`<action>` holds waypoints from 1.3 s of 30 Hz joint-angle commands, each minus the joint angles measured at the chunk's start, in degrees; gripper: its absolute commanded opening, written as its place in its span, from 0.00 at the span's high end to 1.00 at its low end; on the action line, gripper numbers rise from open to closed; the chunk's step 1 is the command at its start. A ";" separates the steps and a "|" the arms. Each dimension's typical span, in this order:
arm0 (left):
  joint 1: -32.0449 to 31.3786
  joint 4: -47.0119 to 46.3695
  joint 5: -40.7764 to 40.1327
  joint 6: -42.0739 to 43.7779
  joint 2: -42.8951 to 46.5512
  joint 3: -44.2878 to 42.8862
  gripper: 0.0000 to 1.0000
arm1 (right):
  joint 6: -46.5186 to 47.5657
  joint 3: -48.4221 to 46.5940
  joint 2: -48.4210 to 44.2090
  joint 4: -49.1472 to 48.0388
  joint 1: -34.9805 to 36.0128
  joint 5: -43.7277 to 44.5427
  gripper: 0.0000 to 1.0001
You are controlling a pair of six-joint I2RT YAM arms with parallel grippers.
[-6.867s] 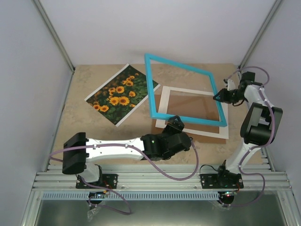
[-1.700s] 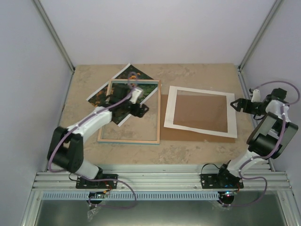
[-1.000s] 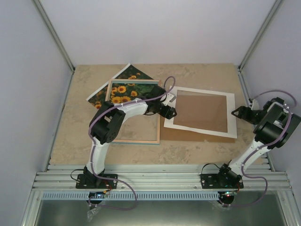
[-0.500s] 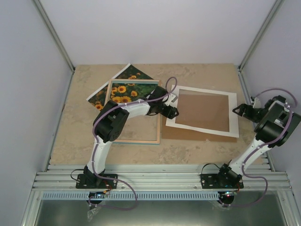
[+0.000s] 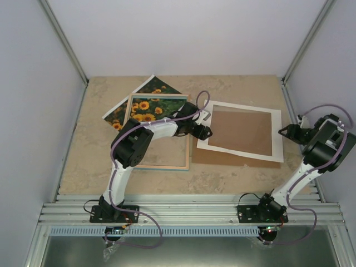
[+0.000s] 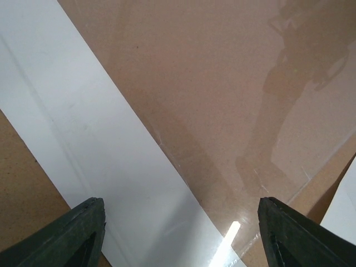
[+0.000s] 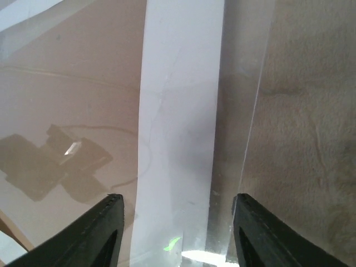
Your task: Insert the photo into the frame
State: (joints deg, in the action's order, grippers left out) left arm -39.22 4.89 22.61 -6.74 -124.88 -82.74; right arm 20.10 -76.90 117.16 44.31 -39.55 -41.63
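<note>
Two arms, bolted side by side at the near edge of one beige, stone-patterned surface (image 5: 94,161).

On the near left, one frame (image 5: 161,166), flat, light wood side up, with a sliver of turquoise along its near edge. Above it the left arm (image 5: 130,147), elbow over the frame's near left part, forearm reaching rightward across it.

Just past the frame's right edge, the left tool (image 5: 204,132), over the left border of the single white mat (image 5: 239,152). Seen from its own wrist, left tool (image 6: 178,203) spread wide, nothing between the fingers, only mat border and brown below. Touching the mat or not: cannot tell.

One brown board (image 5: 245,130) under the mat, showing through the cut-out and as a strip along the mat's near side. One clear sheet (image 7: 245,83) over the mat's right border, its edge reaching past the mat onto the surface.

At the mat's right side, the right arm (image 5: 325,144) folded back, right tool (image 5: 286,132) pointing at the mat's right border. From the wrist, right tool (image 7: 175,199) also spread wide, holding nothing.

Farthest back on the left, one photo (image 5: 157,89), sunflowers up, lying askew beneath the frame's far end, two corners sticking out, more blooms visible inside the frame's opening. Not squared inside the frame.
</note>
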 commanded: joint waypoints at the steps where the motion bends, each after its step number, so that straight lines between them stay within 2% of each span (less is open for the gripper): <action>1: -0.68 2.47 0.80 -1.05 -3.00 1.14 0.23 | -0.33 -2.02 -0.44 2.38 -1.14 -6.59 0.50; 4: -0.69 2.34 0.55 -1.33 -3.01 1.10 0.23 | 0.25 -2.44 -2.65 2.93 -1.31 -7.29 0.61; 11: -0.77 2.01 -0.02 -1.70 -3.21 1.26 0.23 | 2.02 -2.18 -7.19 4.81 -1.41 -12.45 0.78; 13: -0.77 1.80 -0.03 -1.75 -3.34 1.30 0.23 | 2.14 -2.28 -7.42 5.64 -1.40 -14.66 0.78; 19: -0.77 1.28 -0.02 -1.72 -4.19 1.07 0.23 | -0.16 -1.51 -6.46 6.14 -0.77 -17.10 0.69; 25: -0.77 0.85 0.27 -2.01 -4.76 0.96 0.23 | -4.81 -0.05 -5.60 3.47 0.44 -11.33 0.67; 28: -0.77 1.19 0.14 -2.02 -4.61 0.62 0.23 | -5.32 -0.84 -5.50 4.04 0.45 -10.60 0.77; 30: -0.77 1.60 -0.02 -1.89 -4.08 0.33 0.23 | -5.37 -1.38 -6.68 3.96 0.44 -10.33 0.80; 34: -0.77 3.86 -1.02 -0.28 -0.34 -1.29 0.18 | -2.64 -4.19 -9.57 5.83 0.44 -10.50 0.98; 39: -0.72 9.64 -2.48 4.14 8.19 -6.31 0.06 | 3.97 -10.27 -15.10 10.44 0.61 -15.59 0.99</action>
State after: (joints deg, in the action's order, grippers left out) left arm -39.64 7.51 21.56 -6.15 -124.27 -84.71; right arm 18.26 -80.88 108.81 51.55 -38.68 -52.16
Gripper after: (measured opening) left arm 0.903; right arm 0.028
